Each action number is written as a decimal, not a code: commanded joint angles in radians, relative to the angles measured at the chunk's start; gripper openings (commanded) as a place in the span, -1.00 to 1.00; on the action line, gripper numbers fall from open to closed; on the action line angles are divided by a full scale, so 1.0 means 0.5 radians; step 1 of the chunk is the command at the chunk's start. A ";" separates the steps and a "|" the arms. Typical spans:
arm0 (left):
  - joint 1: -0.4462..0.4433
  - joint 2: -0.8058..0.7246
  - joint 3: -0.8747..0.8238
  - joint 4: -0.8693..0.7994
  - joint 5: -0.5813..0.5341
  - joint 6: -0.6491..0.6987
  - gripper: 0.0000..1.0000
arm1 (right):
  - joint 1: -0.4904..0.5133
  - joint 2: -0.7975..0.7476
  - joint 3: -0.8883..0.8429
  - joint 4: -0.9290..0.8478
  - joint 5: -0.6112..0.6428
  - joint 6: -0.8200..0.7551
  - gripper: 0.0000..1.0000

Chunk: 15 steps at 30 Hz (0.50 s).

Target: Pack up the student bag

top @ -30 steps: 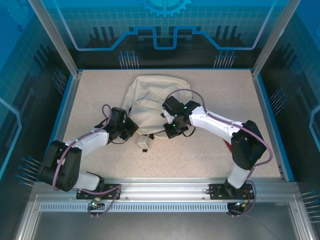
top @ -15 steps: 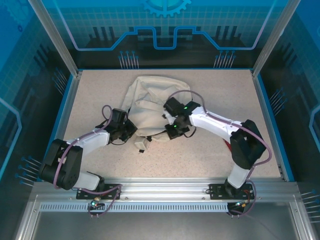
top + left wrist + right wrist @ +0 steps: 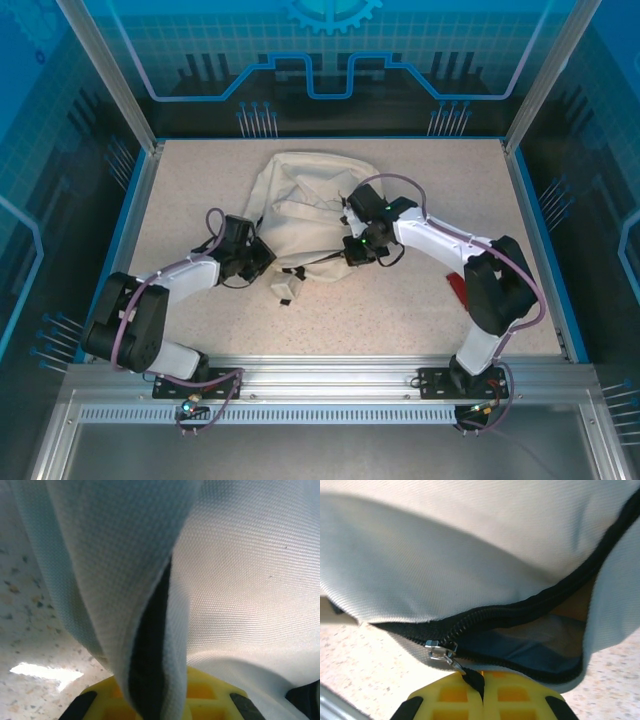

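the student bag [image 3: 300,200] is lying crumpled near the middle of the speckled tabletop [image 3: 190,190], a little toward the far side, and both arms are reaching in to its near edge. the left end effector [image 3: 264,258] is sitting at the bag's near left corner, with its jaws closed down on a fold of cream fabric [image 3: 125,580]. in the left wrist view that fold, with a dark trim running along its edge, is dropping straight down between the yellow fingers [image 3: 205,692], and a patch of tabletop is showing beneath it on the left.

the right end effector [image 3: 482,692] is pressing in at the bag's near right side. its yellow jaws are meeting tight around the black zipper pull [image 3: 472,679], which is hanging from a small metal slider [image 3: 440,651] just above the fingertips. to the right of the slider the black zipper [image 3: 545,597] is gaping open in a long curve, and a darker lining is showing inside the gap.

a pale boxy piece with small black ends is lying at the bag's near edge on the tabletop between the two end effectors. a small red object [image 3: 457,287] is lying on the tabletop just beside the right arm's elbow, partly hidden by it, and i cannot tell what it is.
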 commanded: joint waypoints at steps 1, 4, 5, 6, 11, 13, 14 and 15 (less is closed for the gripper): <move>0.132 -0.009 0.099 -0.197 -0.262 0.139 -0.98 | 0.093 0.051 0.077 -0.009 -0.288 0.000 -1.00; 0.214 -0.074 0.141 -0.283 -0.243 0.181 -0.67 | 0.207 0.146 0.183 0.106 -0.481 0.047 -1.00; 0.251 -0.099 0.152 -0.320 -0.234 0.197 -0.58 | 0.243 0.197 0.251 0.119 -0.523 0.054 -1.00; 0.279 -0.123 0.159 -0.360 -0.224 0.205 -0.48 | 0.275 0.236 0.308 0.131 -0.529 0.063 -1.00; 0.367 -0.344 0.149 -0.632 -0.248 0.183 0.09 | 0.376 0.474 0.625 0.179 -0.560 0.096 -1.00; 0.367 -0.443 0.135 -0.718 -0.242 0.157 0.22 | 0.387 0.554 0.719 0.197 -0.597 0.108 -1.00; 0.367 -0.488 0.112 -0.723 -0.189 0.136 0.26 | 0.389 0.584 0.762 0.204 -0.614 0.110 -1.00; 0.368 -0.525 0.089 -0.702 -0.118 0.109 0.28 | 0.393 0.605 0.796 0.208 -0.620 0.109 -1.00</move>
